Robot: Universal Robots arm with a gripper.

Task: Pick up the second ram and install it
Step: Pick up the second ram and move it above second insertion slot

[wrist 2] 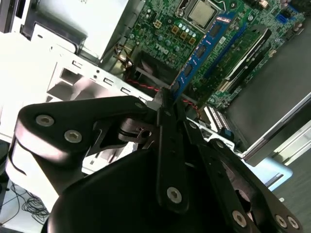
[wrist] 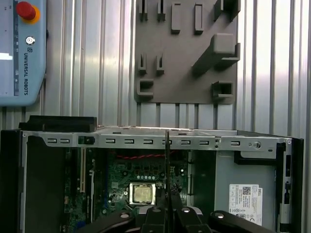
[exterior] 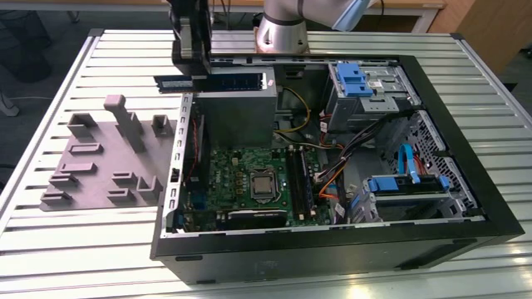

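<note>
My gripper (exterior: 196,76) is shut on the second ram (exterior: 228,81), a thin dark green-blue stick held level above the back left rim of the open computer case (exterior: 275,249). In the second wrist view the ram (wrist 2: 204,53) sticks out from the shut fingers (wrist 2: 165,121) of the gripper (wrist 2: 167,104), over the motherboard (wrist 2: 165,29). The first wrist view has the ram (wrist: 166,165) edge-on as a thin line rising from the gripper (wrist: 166,206). The long black memory slots (exterior: 300,180) lie beside the processor (exterior: 261,184), well below the stick.
A grey holder plate (exterior: 104,159) with several upright blocks lies on the slatted table at the exterior view's left of the case. Drive cages with blue tabs (exterior: 357,81) and cables fill the case's right side. A teach pendant (wrist: 22,48) lies on the table.
</note>
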